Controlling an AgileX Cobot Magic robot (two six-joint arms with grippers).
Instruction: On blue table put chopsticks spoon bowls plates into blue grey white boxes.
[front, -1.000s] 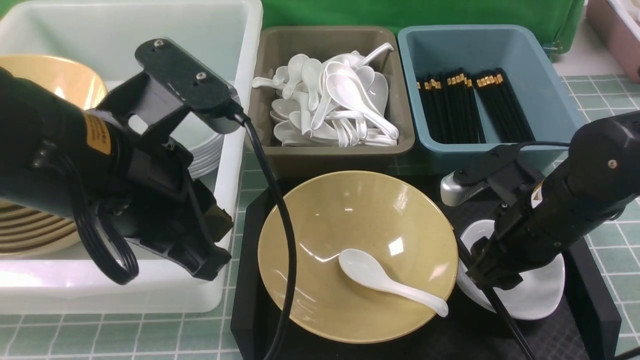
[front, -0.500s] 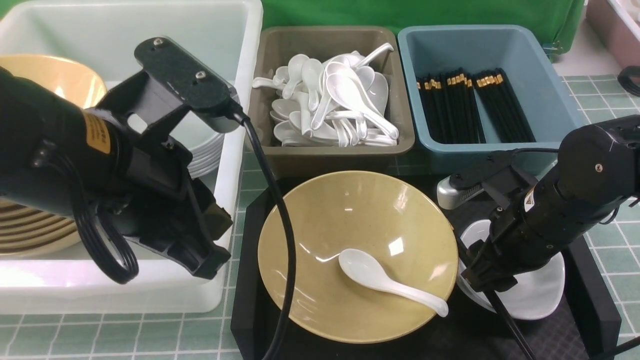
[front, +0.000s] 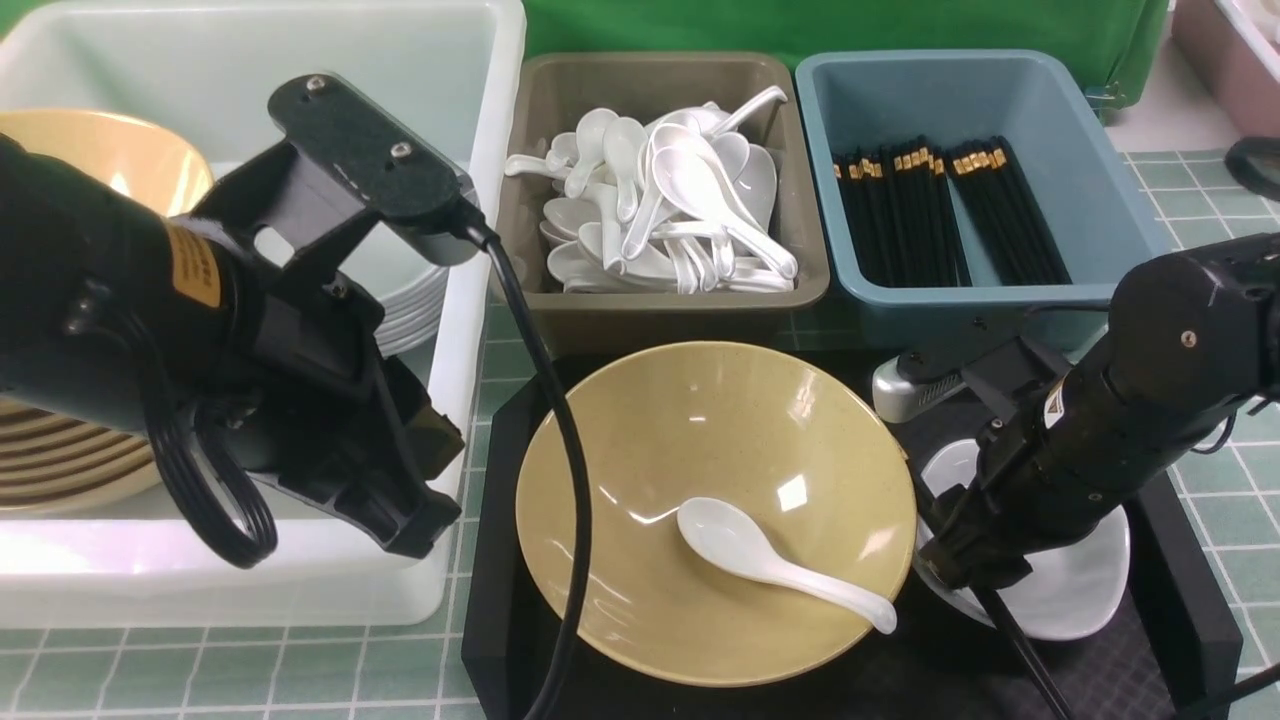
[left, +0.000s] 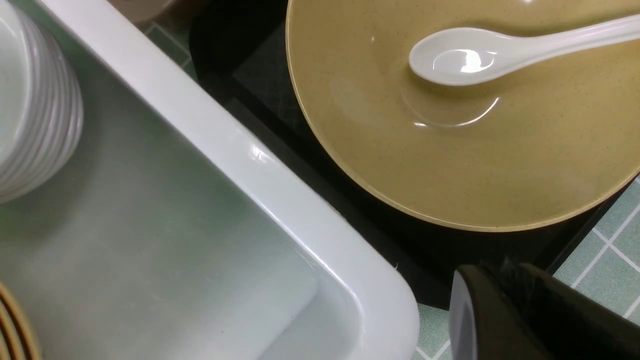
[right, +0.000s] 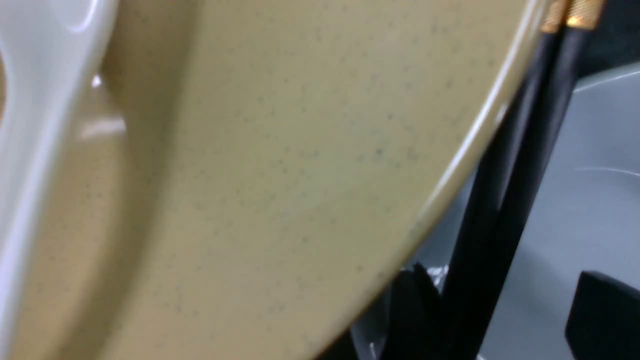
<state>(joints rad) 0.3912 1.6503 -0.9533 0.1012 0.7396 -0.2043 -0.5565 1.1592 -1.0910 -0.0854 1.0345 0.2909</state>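
Straddling chopsticks (right: 500, 200), right fingers (right: 607, 320) cropped.

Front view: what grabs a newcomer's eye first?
The big yellow bowl on the black tray at centre, with one white spoon lying in it. Next, the right tool, open, straddling black chopsticks over the white plate beside the bowl's rim. The bulky left arm fills the left side over the white box.

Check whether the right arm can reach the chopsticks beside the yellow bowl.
Probably yes: the right gripper is open astride the chopsticks across the white plate; the yellow bowl rim crowds them.
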